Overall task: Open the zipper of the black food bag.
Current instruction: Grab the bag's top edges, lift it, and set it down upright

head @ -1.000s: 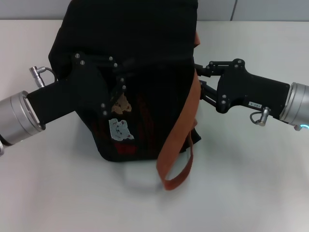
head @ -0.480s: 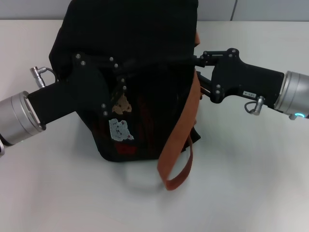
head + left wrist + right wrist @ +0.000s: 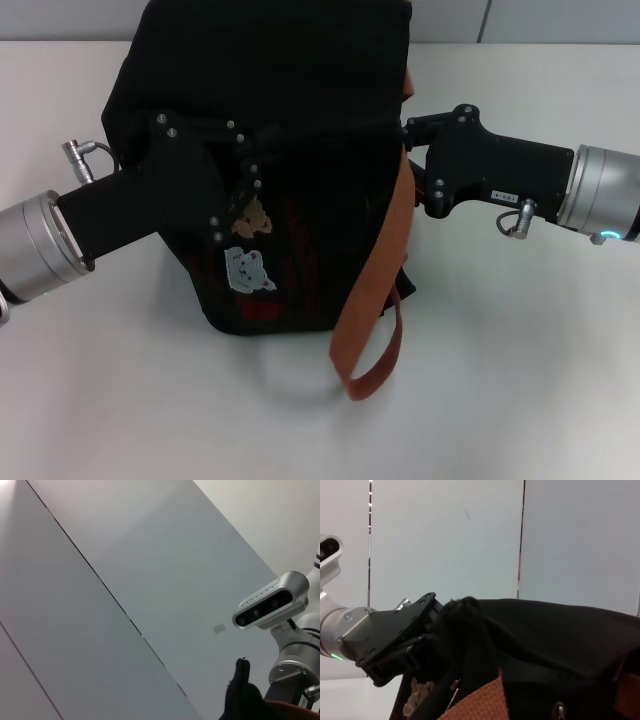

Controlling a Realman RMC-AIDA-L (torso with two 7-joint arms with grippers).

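Head view first: the bag (image 3: 290,150) sits upper centre of the frame on the white surface (image 3: 520,380), boxy and black, with a tan bear patch (image 3: 252,216) and a white one (image 3: 250,270) on its near face and an orange strap (image 3: 372,300) hanging down to the lower centre. The left gripper (image 3: 245,165) comes in from the left edge and is pressed right into the bag's upper left corner; its jaws look pinched on the fabric there, though the black-on-black makes it hard to be sure. The right gripper (image 3: 408,150) reaches in from the right edge and touches the bag's right side by the top of the strap; can't tell how its jaws stand. The zipper isn't clearly visible from here. Left wrist view: mostly grey wall panels, with the right arm's wrist camera (image 3: 267,602) at the right and a bit of black fabric poking up at the bottom right. Right wrist view: bag fills the lower right, the left gripper (image 3: 427,630) holds a bunched fold at centre left, and a small silvery pull (image 3: 455,687) dangles near the bottom centre above the strap (image 3: 470,705).
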